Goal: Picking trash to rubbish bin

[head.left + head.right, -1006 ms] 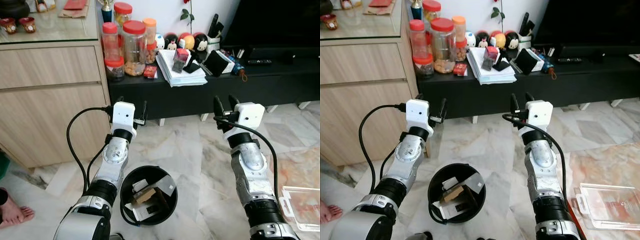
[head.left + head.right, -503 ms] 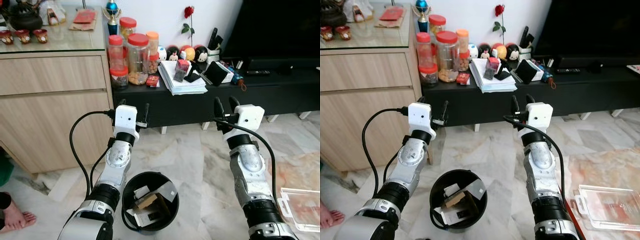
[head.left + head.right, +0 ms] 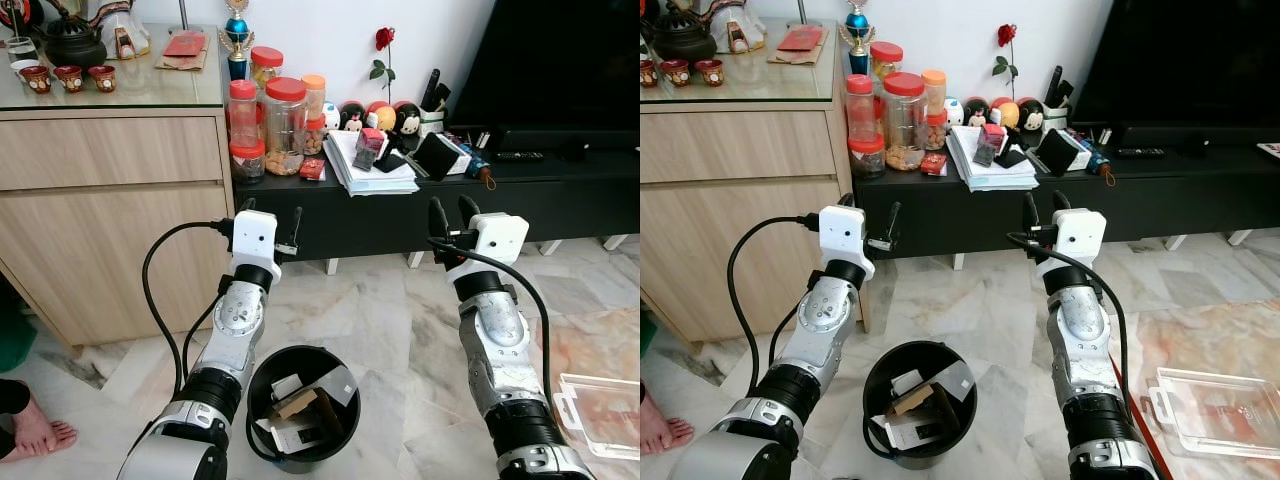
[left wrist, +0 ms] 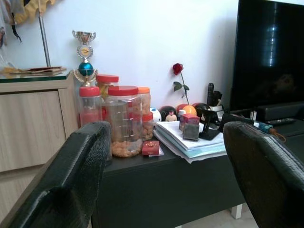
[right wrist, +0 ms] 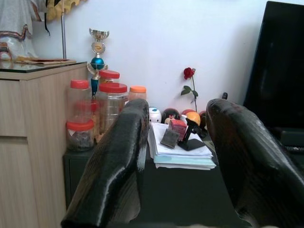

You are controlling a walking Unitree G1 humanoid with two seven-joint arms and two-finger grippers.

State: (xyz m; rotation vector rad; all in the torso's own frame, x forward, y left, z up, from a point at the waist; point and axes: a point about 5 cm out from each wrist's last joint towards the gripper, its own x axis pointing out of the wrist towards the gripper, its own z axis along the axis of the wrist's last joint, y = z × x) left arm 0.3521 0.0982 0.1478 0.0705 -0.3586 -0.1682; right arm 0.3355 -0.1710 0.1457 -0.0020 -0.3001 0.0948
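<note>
A black round rubbish bin (image 3: 262, 378) stands on the marble floor between my two arms, holding pieces of cardboard and paper (image 3: 298, 402). A clear plastic tray (image 3: 602, 412) lies on the floor at the far right. My left gripper (image 3: 271, 213) is raised above and behind the bin, open and empty, pointing at the black console. My right gripper (image 3: 452, 213) is raised at the same height to the bin's right, open and empty too. In the left wrist view the fingers (image 4: 71, 190) frame the jars with nothing between them.
A low black console (image 3: 400, 205) runs along the wall, carrying red-lidded jars (image 3: 285, 125), a paper stack (image 3: 372, 175) and a dark TV (image 3: 560, 60). A wooden cabinet (image 3: 110, 210) stands at the left. A person's bare foot (image 3: 32, 430) rests at the lower left.
The whole picture has shifted downward, so the camera has moved and more of the cabinet top shows. Both arms keep the same raised pose with open fingers.
</note>
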